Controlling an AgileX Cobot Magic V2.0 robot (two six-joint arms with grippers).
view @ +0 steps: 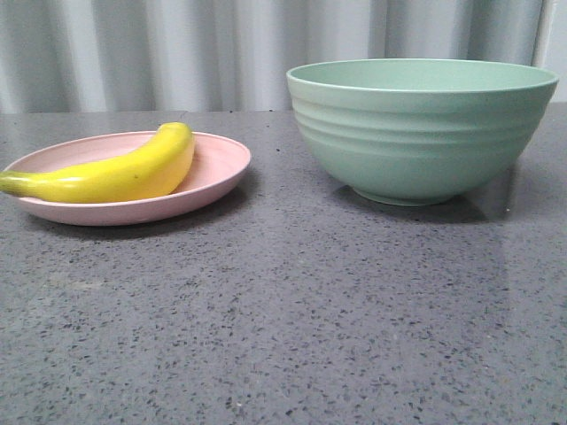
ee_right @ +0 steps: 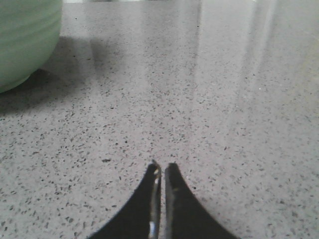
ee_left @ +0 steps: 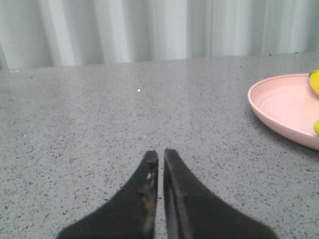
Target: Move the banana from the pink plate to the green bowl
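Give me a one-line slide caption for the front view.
Banana resting on the pink plate, left of the green bowl, on a speckled grey table; transfer not yet begun.

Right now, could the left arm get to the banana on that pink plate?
Probably yes. The left gripper, shut and holding nothing, has only bare table between it and the pink plate, and the banana lies uncovered on top.

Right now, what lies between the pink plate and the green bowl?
Nothing: in the front view only bare speckled grey tabletop separates the pink plate from the green bowl.
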